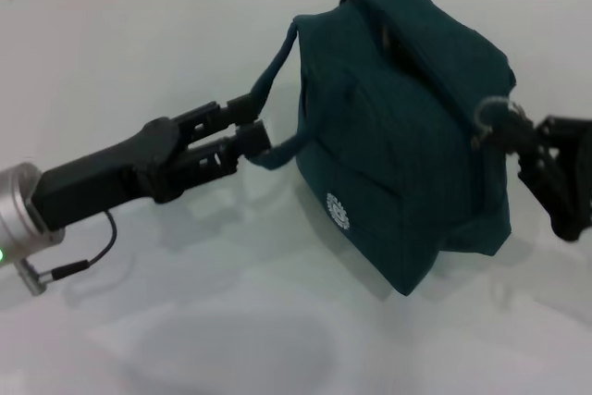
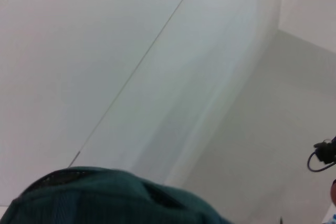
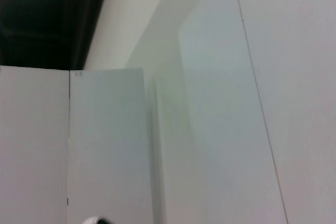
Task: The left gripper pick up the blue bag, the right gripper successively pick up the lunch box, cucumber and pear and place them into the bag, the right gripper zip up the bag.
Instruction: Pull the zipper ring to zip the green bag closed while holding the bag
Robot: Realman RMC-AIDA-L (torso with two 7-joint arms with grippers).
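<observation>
Teal fabric fills the middle of our head view: the bag (image 1: 407, 127) stands on the white table (image 1: 139, 71), tilted, its top flap shut and its round white logo (image 1: 339, 211) facing us low on the front panel; we see the left gripper (image 1: 254, 125) reaching in from the left, its two black fingers (image 1: 242, 105) spread apart at a handle (image 1: 275, 67) that loops out from the bag's upper left corner and back to its side, so the strap runs between the fingers but is not clamped; the arm behind it shows a silver section (image 1: 20, 213) with a thin black cable (image 1: 92, 258) hanging below; on the far side of the bag the right gripper (image 1: 507, 125) sits at the upper right edge, touching the metal ring (image 1: 490, 110) of the zip-pull, and we cannot tell whether its fingers are apart or closed on that ring; from the left wrist we see only a curved strip of the bag (image 2: 105, 195) against pale wall panels; the right wrist view shows pale panels and a dark area in one corner, with none of the task's things in it.
</observation>
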